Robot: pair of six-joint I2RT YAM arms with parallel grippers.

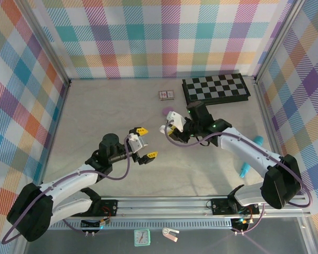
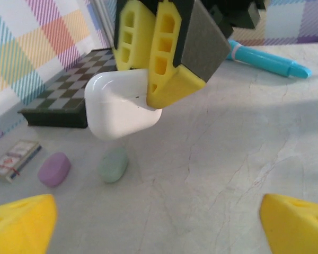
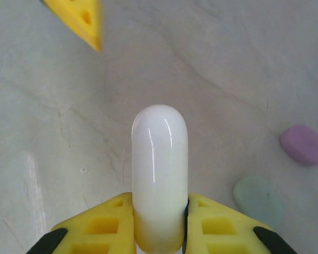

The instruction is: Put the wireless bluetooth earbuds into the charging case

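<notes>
We've got the left arm stretched forward and inward, the left gripper [image 1: 146, 143] with its jaws spread wide. The right arm crooks in from its side, the right gripper [image 1: 171, 127] clamped on the charging case [image 3: 159, 159]. The two grippers face each other, near but apart.

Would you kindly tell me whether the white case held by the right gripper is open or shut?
Shut: the white case between the fingers of the right gripper is one smooth pebble, no lid raised.

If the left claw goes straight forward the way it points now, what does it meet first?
Probably the glossy white pebble-shaped case clamped in the right claw; the open left claw faces it, though depth is unclear.
</notes>
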